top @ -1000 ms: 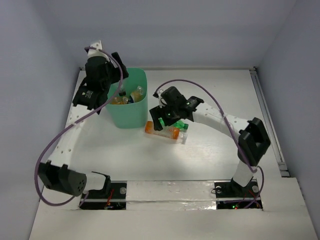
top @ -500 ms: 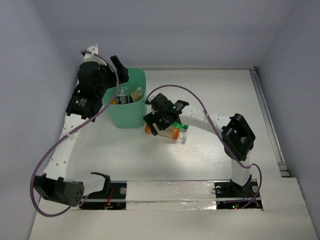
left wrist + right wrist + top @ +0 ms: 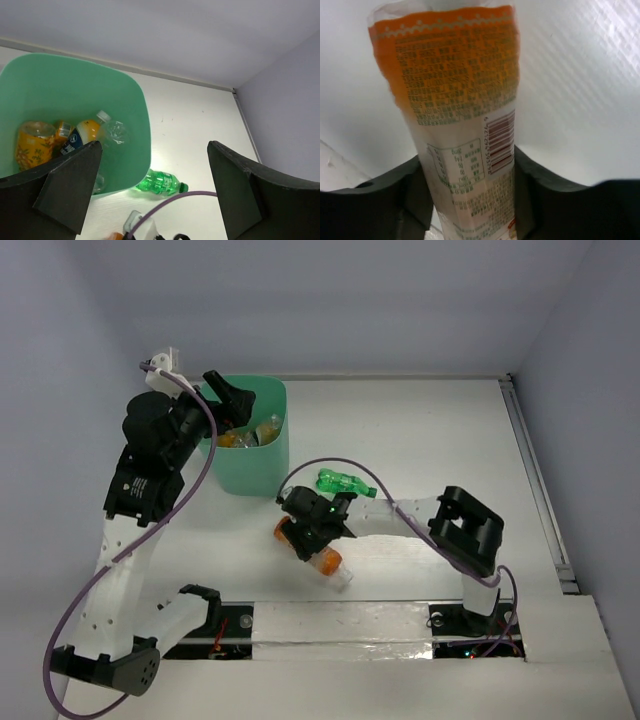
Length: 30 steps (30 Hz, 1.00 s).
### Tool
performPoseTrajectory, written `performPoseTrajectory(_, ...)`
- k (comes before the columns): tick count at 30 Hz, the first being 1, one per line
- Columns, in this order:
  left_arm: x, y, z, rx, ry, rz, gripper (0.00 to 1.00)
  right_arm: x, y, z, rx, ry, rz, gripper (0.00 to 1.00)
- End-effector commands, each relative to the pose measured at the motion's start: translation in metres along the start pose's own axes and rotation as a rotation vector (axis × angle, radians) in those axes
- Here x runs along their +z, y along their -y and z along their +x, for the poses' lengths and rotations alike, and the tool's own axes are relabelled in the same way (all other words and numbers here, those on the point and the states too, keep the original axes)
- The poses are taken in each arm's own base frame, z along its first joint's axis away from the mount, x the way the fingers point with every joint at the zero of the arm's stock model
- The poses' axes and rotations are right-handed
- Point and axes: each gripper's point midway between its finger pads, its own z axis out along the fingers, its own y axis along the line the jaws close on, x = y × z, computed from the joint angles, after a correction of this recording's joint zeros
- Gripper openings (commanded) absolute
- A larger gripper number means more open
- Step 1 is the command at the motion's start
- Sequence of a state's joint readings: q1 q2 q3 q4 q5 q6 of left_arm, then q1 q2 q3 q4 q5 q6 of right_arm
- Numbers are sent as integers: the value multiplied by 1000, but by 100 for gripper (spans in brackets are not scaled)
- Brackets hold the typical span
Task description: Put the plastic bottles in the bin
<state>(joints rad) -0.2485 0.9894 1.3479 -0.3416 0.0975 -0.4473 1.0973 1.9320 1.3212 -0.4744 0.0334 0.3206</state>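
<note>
- Orange bottle [image 3: 465,100] clamped across its middle by the right gripper [image 3: 310,540]; long axis runs 10 to 4 o'clock
- bin [image 3: 275,455] at 11 o'clock from it; left gripper [image 3: 155,170] gapes empty over its rim

Bin [image 3: 258,465] mint green. In it: patterned bottle [image 3: 30,145] orange-yellow at 9 o'clock, blue-label bottle [image 3: 82,134] orange with white cap in the middle, clear bottle [image 3: 114,133] at 3 o'clock. Green bottle [image 3: 340,483] bright, see-through. Orange bottle [image 3: 455,90]: label orange on top with pale zigzag trim, white below, green print, red-brown barcode. Left fingers [image 3: 70,175] and right fingers [image 3: 415,195] black. Cable [image 3: 172,199] purple. Desk [image 3: 450,440] white.
</note>
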Motion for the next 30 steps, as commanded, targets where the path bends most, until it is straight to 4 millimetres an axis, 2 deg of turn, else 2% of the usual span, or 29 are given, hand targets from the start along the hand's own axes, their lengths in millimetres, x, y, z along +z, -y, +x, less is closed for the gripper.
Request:
performPoseTrajectory(1,-7,-3,12,-13,-30,0,84,-27,-17,-11,97,106,-55,49)
performPoseTrajectory(3,-10,-7,17,-16,-37,-10,84,-54,-18,-13,129,148,-74,43)
performPoseTrajectory(4,-12,-9,19,-16,-37,-15,84,-67,-22,-12,128,157,-89,43)
performPoseTrajectory(5,-12,-11,22,-16,-48,-21,84,-101,-27,-27,139,232,-129,43)
performPoseTrajectory(8,-15,-16,28,-10,-61,-41,83,-160,-33,-53,140,350,-177,43)
performPoseTrajectory(9,-17,-18,29,-10,-64,-49,82,-202,-38,-81,137,464,-207,43)
performPoseTrajectory(11,-21,-18,25,-15,-48,-58,80,-239,-28,-111,139,572,-171,43)
performPoseTrajectory(12,-27,-16,14,-16,-10,-63,79,-252,-25,-126,148,611,-160,43)
performPoseTrajectory(13,-31,-14,8,-23,11,-63,77,-289,-26,-156,165,708,-178,42)
performPoseTrajectory(14,-35,-11,0,-24,35,-61,76,-301,-23,-172,177,748,-184,42)
performPoseTrajectory(15,-43,-7,-14,-25,76,-58,73,-313,-11,-190,208,796,-177,42)
performPoseTrajectory(16,-48,-3,-20,-25,92,-52,71,-333,-12,-219,222,871,-204,42)
performPoseTrajectory(17,-52,-4,-24,-24,100,-65,70,-341,-9,-233,251,905,-210,42)
performPoseTrajectory(18,-60,-4,-36,-25,139,-85,67,-347,1,-250,279,940,-201,42)
performPoseTrajectory(19,-63,-4,-39,-27,149,-88,67,-334,3,-269,301,948,-203,42)
performPoseTrajectory(20,-66,-4,-40,-35,157,-89,65,-359,2,-289,322,1021,-232,42)
performPoseTrajectory(22,-72,-4,-41,-46,171,-90,62,-366,8,-316,399,1091,-265,43)
performPoseTrajectory(23,-73,-4,-40,-54,171,-88,61,-354,7,-332,427,1103,-273,44)
performPoseTrajectory(25,-73,-3,-31,-68,149,-68,60,-349,8,-353,508,1154,-301,47)
performPoseTrajectory(26,-71,-4,-23,-78,126,-61,59,-331,6,-365,539,1152,-316,48)
performPoseTrajectory(29,-70,-2,-10,-98,93,-35,59,-311,9,-384,601,1170,-324,49)
performPoseTrajectory(30,-71,-1,-3,-105,76,-15,58,-285,10,-388,615,1145,-305,50)
